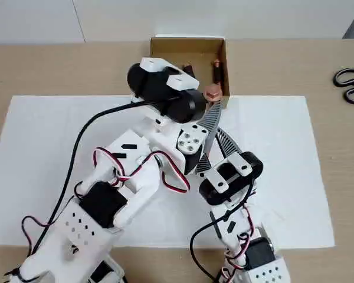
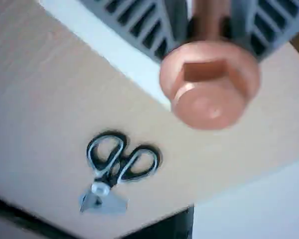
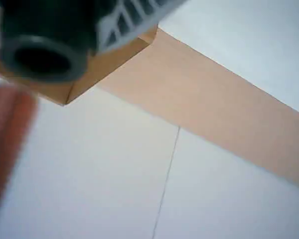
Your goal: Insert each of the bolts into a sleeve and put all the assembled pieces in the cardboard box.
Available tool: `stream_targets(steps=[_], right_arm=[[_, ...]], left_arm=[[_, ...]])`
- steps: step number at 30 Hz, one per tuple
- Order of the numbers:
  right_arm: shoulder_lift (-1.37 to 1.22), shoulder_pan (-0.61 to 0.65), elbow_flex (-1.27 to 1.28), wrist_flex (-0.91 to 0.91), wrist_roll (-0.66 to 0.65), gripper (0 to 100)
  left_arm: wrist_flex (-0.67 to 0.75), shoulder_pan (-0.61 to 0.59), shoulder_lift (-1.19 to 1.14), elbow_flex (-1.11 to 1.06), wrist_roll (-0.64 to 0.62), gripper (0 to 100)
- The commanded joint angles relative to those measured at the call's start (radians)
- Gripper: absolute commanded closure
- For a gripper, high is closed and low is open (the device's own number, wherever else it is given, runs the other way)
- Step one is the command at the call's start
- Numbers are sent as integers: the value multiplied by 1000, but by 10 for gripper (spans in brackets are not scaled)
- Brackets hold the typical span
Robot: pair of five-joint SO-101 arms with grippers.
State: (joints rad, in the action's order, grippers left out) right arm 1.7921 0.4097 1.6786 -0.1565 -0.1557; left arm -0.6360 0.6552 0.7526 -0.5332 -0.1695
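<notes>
Pinching a copper hex-head bolt [image 2: 209, 84] is the ribbed left hand [image 2: 208, 25]

The left gripper [image 2: 209, 25] clamps a copper-coloured bolt [image 2: 209, 84] between grey ribbed fingers [image 2: 139, 25], with the flanged hex head facing the camera. Well apart from the bolt, black-handled scissors [image 2: 120, 167] lie on the wooden table [image 2: 40, 99], past white paper [image 2: 117, 57].
</notes>
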Motion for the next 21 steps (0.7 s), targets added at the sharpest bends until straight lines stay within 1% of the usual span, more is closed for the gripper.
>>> stream_targets(steps=[1,3,8,10,17,21], right_arm=[[22,-5,6,-1,-3,995],[22,-5,6,-1,-3,995],[22,-5,6,-1,-3,995],[22,-5,6,-1,-3,995],[22,-5,6,-1,-3,995],[22,-5,6,-1,-3,995]], left_arm=[[32,0,29,-19,5,994],[35,-5,29,-28,6,994],[123,-60,28,-50,20,994],[126,-60,28,-67,37,994],[126,-57,28,-90,34,994],[173,-60,28,-48,38,994]])
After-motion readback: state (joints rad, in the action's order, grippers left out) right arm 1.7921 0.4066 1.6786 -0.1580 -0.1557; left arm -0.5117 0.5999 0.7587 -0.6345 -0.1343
